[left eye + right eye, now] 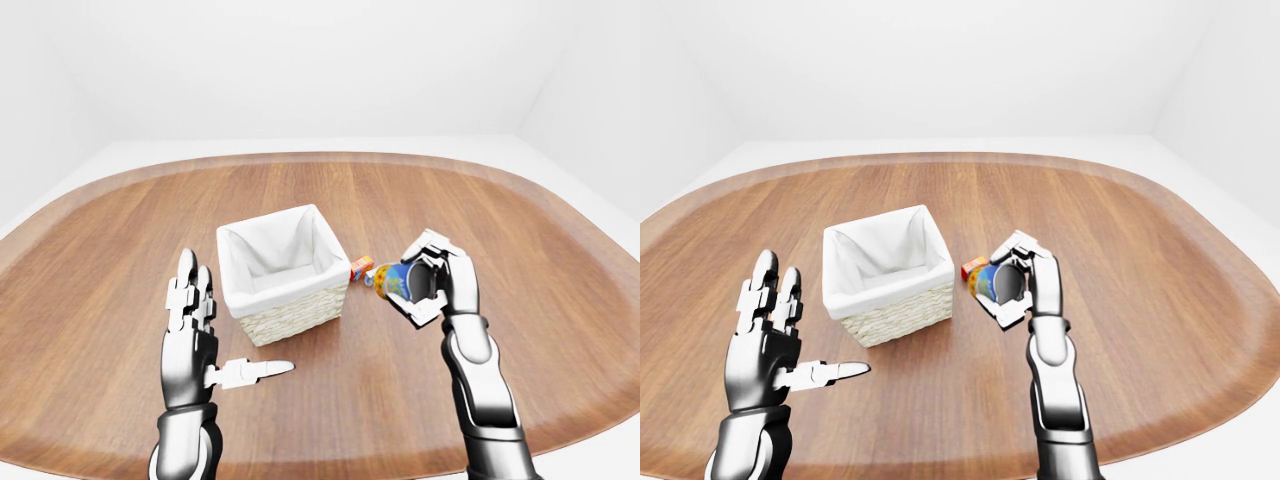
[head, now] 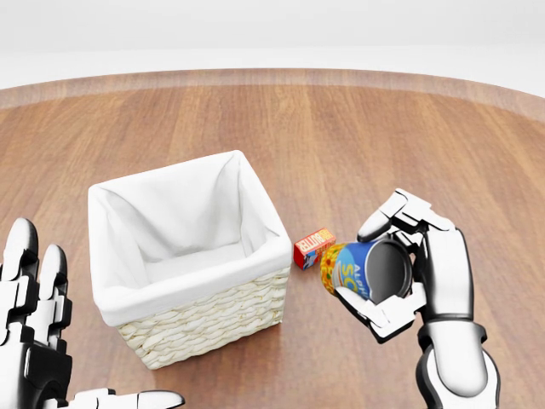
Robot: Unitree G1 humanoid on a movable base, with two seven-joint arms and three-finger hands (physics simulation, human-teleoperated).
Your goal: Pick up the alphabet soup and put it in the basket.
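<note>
The right hand (image 2: pixel 417 268) is clenched round the alphabet soup (image 2: pixel 362 273), holding the can on its side off the table (image 2: pixel 358 136), just right of the basket (image 2: pixel 183 256). The carry is in hand; next it must travel left over the rim, then be let go. The can's label shows what looks like "SO", partly hidden. Beyond it a small red box (image 2: pixel 313 248) carries unreadable print. The left hand (image 1: pixel 195 335) hangs spread and empty.

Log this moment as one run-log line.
right hand: shut on alphabet soup, lifted, tipped sideways | basket: empty, to its left in head view | left hand: open, idle | stage: carrying, not yet over basket
</note>
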